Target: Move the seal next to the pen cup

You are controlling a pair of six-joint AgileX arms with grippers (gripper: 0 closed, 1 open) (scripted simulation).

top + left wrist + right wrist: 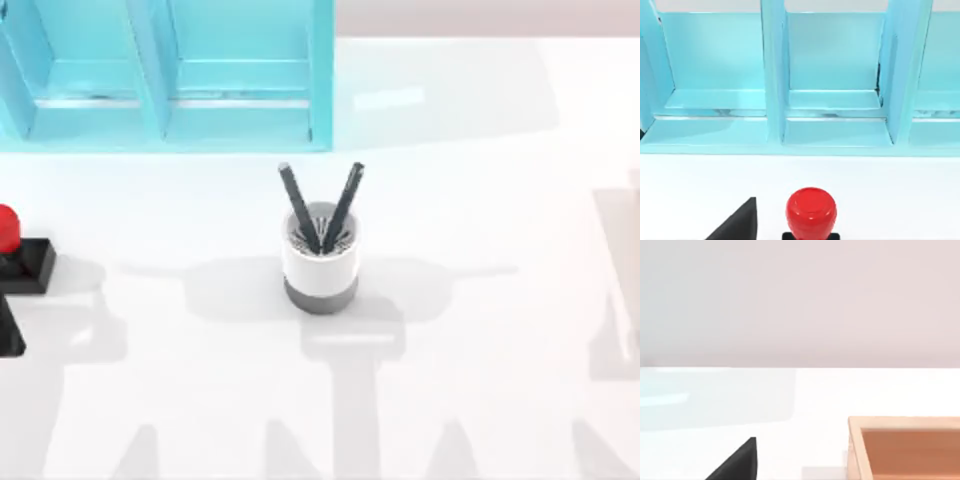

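So, top view first: the pen cup (320,262) stands upright about mid-frame on the white bench (480,380), two dark pens (300,208) poking out in a V. The seal (18,252) sits way over at the left edge of the frame, partly cut off, red knob on its black base, well apart from the cup. Just below it, at the lower left edge, there's a black bit of the left end effector (8,335); can't tell from here how wide it stands. A light blue shelf unit (165,75) fills the upper left.

Left wrist view: the seal (811,212) shows up close at the bottom centre, glossy red knob with a sliver of black base under it. One dark finger (740,224) pokes in at the lower left, beside the knob and not touching it. I can't tell whether the end effector is wide or narrow. The blue shelf compartments (835,75) run across the upper frame, which the top view only gives at an angle.

Right wrist view: a dark fingertip (740,464) at the lower left, state again impossible to tell. A wooden tray (905,445) sits at the lower right.
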